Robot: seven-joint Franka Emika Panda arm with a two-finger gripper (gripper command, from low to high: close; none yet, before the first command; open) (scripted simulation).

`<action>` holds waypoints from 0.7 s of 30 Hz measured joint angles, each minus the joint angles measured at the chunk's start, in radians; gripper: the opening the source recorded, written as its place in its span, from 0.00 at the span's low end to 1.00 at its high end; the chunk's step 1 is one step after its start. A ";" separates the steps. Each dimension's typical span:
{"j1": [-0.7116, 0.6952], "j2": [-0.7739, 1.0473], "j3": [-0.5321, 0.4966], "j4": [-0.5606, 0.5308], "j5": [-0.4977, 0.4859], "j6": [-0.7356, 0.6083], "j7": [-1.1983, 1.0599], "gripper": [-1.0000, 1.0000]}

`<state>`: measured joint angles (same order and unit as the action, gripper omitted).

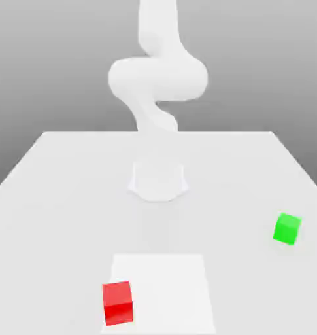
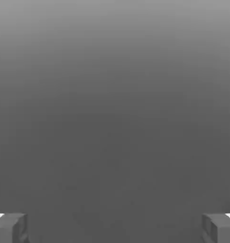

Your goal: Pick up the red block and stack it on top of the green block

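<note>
The red block (image 1: 117, 302) is a small cube near the table's front edge, on the exterior view's left. It rests on the left part of a lighter white square patch (image 1: 164, 288). The green block (image 1: 287, 228) sits apart from it, further back on the exterior view's right. In the hand view my gripper (image 2: 115, 228) is open: its grey fingertips (image 2: 11, 228) stand far apart with nothing between them, and behind them is plain grey background. The white arm (image 1: 157, 78) rises over its base.
The arm's round base (image 1: 158, 180) stands mid-table behind both blocks. The white table (image 1: 56, 196) ends at a far edge just behind the base, and its side edges slant outward toward the front.
</note>
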<state>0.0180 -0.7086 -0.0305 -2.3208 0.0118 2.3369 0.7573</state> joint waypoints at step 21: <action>0.036 0.766 -0.149 -0.175 0.094 0.311 -0.354 0.50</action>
<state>0.0541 0.0572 -0.1793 -2.4956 0.1054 2.6475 0.4032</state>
